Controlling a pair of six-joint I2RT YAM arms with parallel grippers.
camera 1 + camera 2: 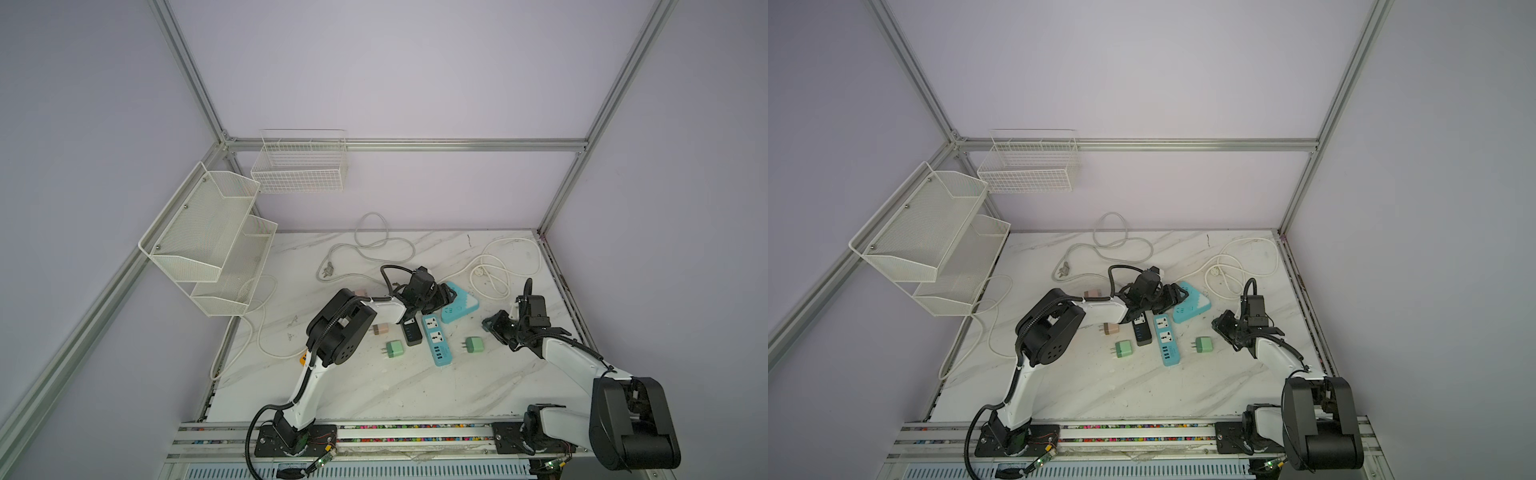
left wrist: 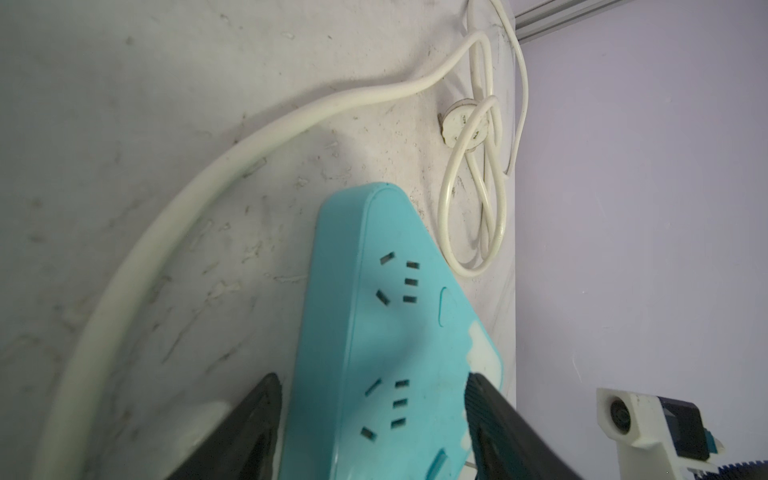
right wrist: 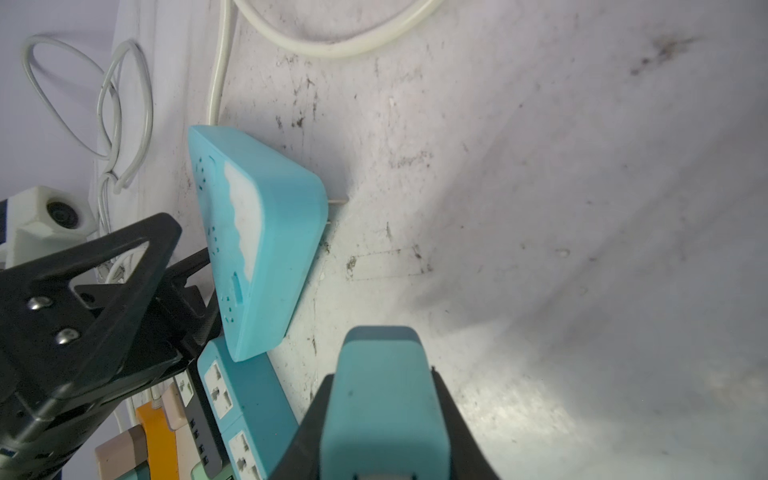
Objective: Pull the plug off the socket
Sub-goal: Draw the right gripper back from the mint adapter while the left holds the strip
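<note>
**Teal plastic plug** (image 3: 382, 415): clamped between the fingers of the right gripper (image 3: 382, 374), which is closed on its sides. It is held apart from the socket, over the right part of the table. Its prongs are not in view.

**Light-blue triangular plastic socket** (image 1: 461, 307) (image 2: 395, 332): lies on the table right of centre, all visible outlets empty. A thick white cord (image 2: 232, 153) leaves its far end and coils toward the back right corner.

**Left gripper** (image 2: 374, 378): jaws spread apart, one finger on either side of the socket's near end, gripping nothing.

**Blue rectangular power strip** (image 1: 436, 340): just beside the socket's near corner.

**Black power strip** (image 1: 411, 332): alongside the blue one, on its left.

**Two green cube adapters** (image 1: 394, 348) (image 1: 472, 345): one on each side of the two strips.

**Beige adapter** (image 1: 380, 329): left of the black strip.

**White marble-pattern table** (image 1: 374, 386): carries all of the above.

**White mesh shelf rack** (image 1: 208, 232) and **white wire basket** (image 1: 299, 166): mounted at the back left.
</note>
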